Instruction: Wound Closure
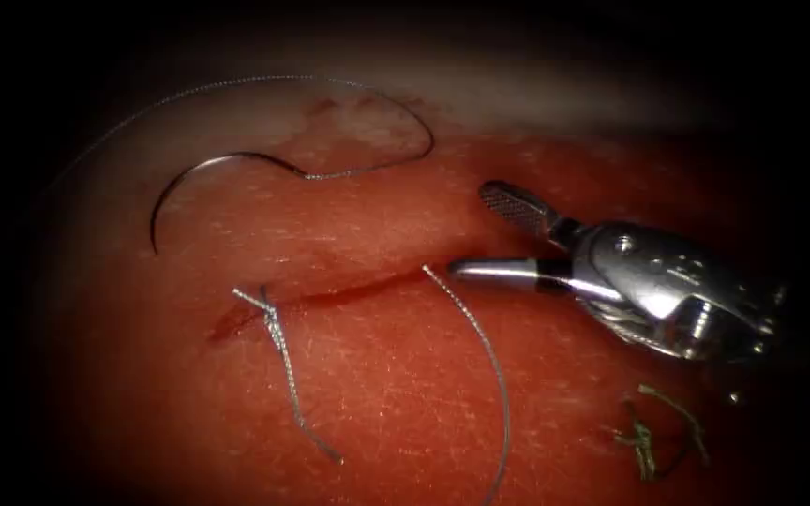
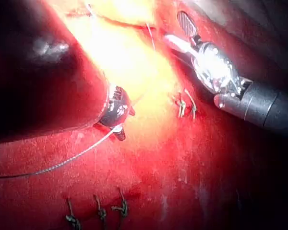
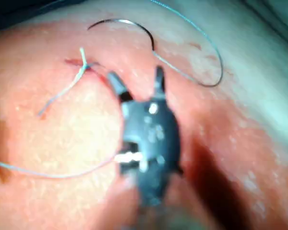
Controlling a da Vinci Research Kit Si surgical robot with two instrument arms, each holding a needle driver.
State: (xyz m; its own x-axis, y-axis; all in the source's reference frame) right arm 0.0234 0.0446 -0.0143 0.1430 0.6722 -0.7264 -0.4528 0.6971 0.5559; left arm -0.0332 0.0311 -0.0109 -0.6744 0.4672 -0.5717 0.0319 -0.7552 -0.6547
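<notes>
Above the cut (image 1: 349, 292), needle (image 1: 194, 183) lies free on tissue (image 1: 396, 394), thread (image 1: 377, 112) attached. Right tool (image 1: 480, 234) wide open, empty; left tool (image 2: 117, 120) w/ thread at its tip, jaws unclear. Needle prob stiff, slippery: grab mid-curve.

No text, label, brand, number or sign can be read on anything here.

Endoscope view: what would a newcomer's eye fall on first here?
First, the shiny right pincer, jaws wide open and holding nothing, at the right end of the cut. Next, the dark curved needle lying free on the tissue above the cut, its thread looping behind it. Then the knot across the cut's left end, with its tails trailing below.
</notes>
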